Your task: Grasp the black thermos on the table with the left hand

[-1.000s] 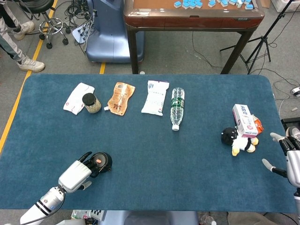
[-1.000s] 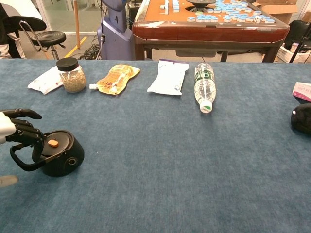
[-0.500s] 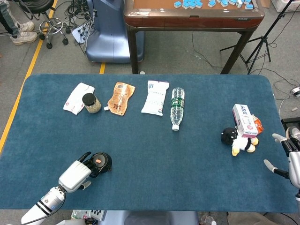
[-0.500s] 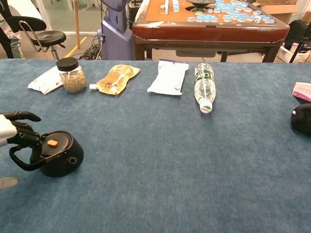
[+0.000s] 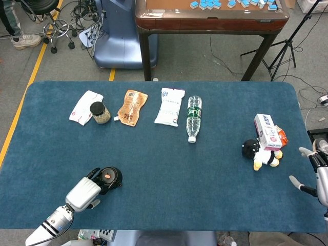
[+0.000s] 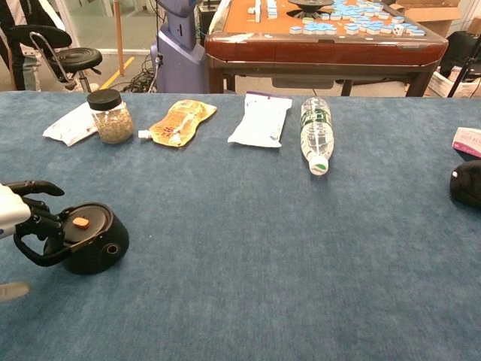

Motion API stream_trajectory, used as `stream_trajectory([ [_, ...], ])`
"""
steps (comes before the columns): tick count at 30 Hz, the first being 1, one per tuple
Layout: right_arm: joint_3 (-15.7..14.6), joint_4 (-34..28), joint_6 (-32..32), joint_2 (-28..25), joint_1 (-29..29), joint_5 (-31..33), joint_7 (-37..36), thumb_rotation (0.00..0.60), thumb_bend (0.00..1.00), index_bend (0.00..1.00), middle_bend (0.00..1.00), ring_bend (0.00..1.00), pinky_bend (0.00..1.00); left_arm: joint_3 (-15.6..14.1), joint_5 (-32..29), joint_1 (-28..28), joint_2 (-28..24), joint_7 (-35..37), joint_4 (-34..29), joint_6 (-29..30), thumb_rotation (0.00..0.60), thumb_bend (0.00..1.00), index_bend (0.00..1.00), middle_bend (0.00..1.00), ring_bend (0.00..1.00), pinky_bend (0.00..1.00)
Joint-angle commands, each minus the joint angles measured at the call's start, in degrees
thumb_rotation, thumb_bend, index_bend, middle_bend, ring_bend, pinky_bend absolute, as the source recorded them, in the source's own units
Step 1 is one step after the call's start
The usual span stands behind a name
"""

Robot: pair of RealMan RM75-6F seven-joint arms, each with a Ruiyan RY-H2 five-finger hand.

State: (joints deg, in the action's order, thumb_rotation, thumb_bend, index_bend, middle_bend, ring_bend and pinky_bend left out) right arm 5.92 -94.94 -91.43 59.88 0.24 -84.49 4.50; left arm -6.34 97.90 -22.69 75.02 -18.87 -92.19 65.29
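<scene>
The black thermos [image 5: 109,177] [image 6: 92,239] stands upright near the front left of the blue table, with an orange button on its lid and a loop handle pointing left. My left hand [image 5: 84,191] [image 6: 21,215] sits just left of it, fingers apart; some reach the handle and lid edge, one stretches out above. No closed grip shows, and the thermos rests on the cloth. My right hand [image 5: 316,173] hovers at the table's far right edge with its fingers spread and nothing in it; the chest view does not show it.
Along the back lie a white packet [image 5: 84,106], a lidded jar [image 5: 100,113] [image 6: 110,116], an orange pouch [image 5: 132,107], a white bag [image 5: 170,106] and a water bottle [image 5: 193,117]. A plush toy [image 5: 260,153] and a box [image 5: 267,131] sit at the right.
My left hand has moved slightly down and to the right, its fingers staying at the thermos handle. The thermos has barely shifted. The right hand is nearly still.
</scene>
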Motion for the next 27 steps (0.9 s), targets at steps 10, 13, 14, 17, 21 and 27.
stream_trajectory([
  [10, 0.1, 0.0, 0.5, 0.1, 0.0, 0.5, 0.2, 0.6, 0.09, 0.25, 0.35, 0.27, 0.33, 0.0, -1.1, 0.2, 1.1, -1.4, 0.4, -0.3, 0.6, 0.22, 0.55, 0.51, 0.42, 0.07],
  [13, 0.1, 0.0, 0.6, 0.1, 0.0, 0.5, 0.2, 0.6, 0.09, 0.25, 0.35, 0.27, 0.33, 0.1, -1.5, 0.4, 1.4, -2.1, 0.2, -0.1, 0.6, 0.22, 0.58, 0.54, 0.44, 0.07],
  [14, 0.1, -0.1, 0.6, 0.1, 0.0, 0.5, 0.2, 0.6, 0.09, 0.25, 0.35, 0.27, 0.33, 0.1, -1.6, 0.5, 1.5, -2.1, 0.2, -0.2, 0.6, 0.22, 0.59, 0.55, 0.45, 0.07],
  [17, 0.1, -0.1, 0.6, 0.1, 0.0, 0.6, 0.2, 0.6, 0.09, 0.25, 0.35, 0.27, 0.33, -0.2, -2.3, 0.3, 1.5, -2.5, -0.1, -1.1, 0.6, 0.22, 0.6, 0.56, 0.46, 0.07],
  [21, 0.1, -0.1, 0.7, 0.1, 0.0, 0.7, 0.2, 0.6, 0.09, 0.25, 0.35, 0.27, 0.33, -0.2, -3.0, 0.2, 1.6, -3.0, -0.6, -1.7, 0.6, 0.22, 0.6, 0.56, 0.46, 0.07],
  [27, 0.2, 0.0, 0.8, 0.1, -0.1, 0.9, 0.1, 0.6, 0.09, 0.25, 0.35, 0.27, 0.33, -0.2, -4.2, 0.0, 1.7, -2.7, -1.2, -2.8, 0.6, 0.22, 0.62, 0.58, 0.48, 0.07],
])
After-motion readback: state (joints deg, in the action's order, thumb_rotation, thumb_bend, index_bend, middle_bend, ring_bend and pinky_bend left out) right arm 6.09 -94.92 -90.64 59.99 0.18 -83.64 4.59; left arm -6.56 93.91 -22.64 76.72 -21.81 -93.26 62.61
